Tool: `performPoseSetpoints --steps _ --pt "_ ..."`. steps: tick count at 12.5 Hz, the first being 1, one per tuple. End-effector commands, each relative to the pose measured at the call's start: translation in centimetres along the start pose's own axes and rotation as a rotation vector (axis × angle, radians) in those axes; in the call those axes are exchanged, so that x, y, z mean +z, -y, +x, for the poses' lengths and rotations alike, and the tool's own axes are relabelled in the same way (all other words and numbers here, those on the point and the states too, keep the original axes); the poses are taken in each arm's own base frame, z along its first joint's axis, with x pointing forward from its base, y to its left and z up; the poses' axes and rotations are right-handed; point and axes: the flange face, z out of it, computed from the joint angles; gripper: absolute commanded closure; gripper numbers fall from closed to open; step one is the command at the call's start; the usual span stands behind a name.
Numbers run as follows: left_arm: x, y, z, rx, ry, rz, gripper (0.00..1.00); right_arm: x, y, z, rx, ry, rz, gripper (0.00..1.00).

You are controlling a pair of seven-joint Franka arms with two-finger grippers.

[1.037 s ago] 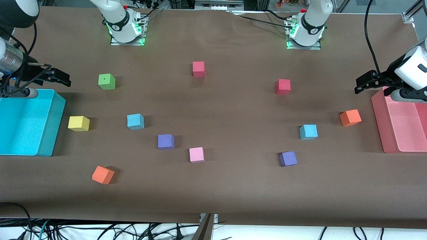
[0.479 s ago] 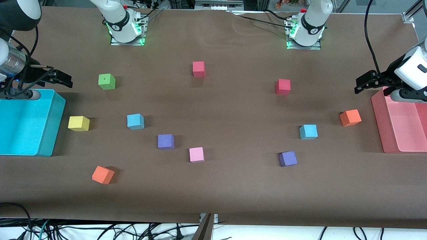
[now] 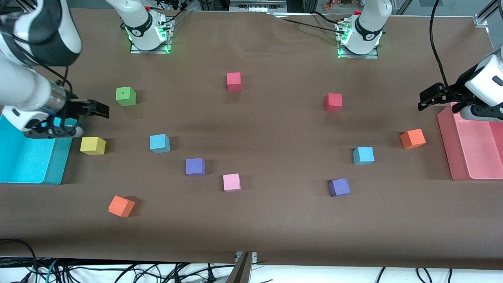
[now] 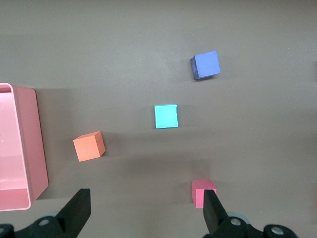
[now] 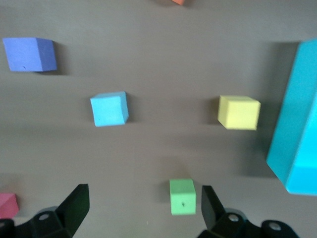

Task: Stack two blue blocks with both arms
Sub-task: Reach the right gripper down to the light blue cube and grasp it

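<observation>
Right gripper (image 3: 98,109), fingers spread and empty, is hovering near the green cube (image 3: 125,96); left gripper (image 3: 426,100), also spread, is waiting by the pink bin (image 3: 452,157). Both blue blocks are resting apart on the table, one (image 3: 159,143) toward the right arm's end, the other (image 3: 363,155) toward the left arm's. They are probably light, soft foam, so pinching two flat side faces gently seems best.

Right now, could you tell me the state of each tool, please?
Left tool: open, holding nothing, over the table by the pink bin.
Right tool: open, holding nothing.

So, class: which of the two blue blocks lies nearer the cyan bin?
The blue block beside the yellow block, toward the right arm's end. The other blue block lies near the orange block and pink bin.
</observation>
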Motion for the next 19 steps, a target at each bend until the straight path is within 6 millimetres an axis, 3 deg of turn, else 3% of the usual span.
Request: performPoseSetpoints --steps 1,4,9,11,17,18,19 --pt "-0.5 0.2 0.3 0.016 0.009 0.031 0.0 3.6 2.8 2.3 -0.04 -0.026 0.007 0.0" --pt "-0.2 0.2 0.4 0.016 0.02 0.03 0.0 10.5 4.6 4.2 -0.076 -0.071 0.017 0.0" --pt "-0.1 0.2 0.5 0.016 0.023 0.03 0.0 20.8 7.0 4.3 -0.095 -0.026 0.039 0.0" --pt "-0.1 0.3 0.5 0.013 0.023 0.03 0.0 23.1 7.1 3.7 -0.095 -0.053 0.045 0.0" --pt "0.1 0.3 0.5 0.011 0.028 0.029 0.0 27.2 8.3 2.5 -0.082 -0.003 0.05 0.01" --pt "-0.2 0.3 0.6 0.011 0.02 0.03 0.0 27.2 8.4 2.8 -0.083 -0.031 0.054 0.16" --pt "-0.2 0.3 0.7 0.011 0.021 0.03 0.0 27.0 8.3 2.9 -0.085 -0.036 0.053 0.47"
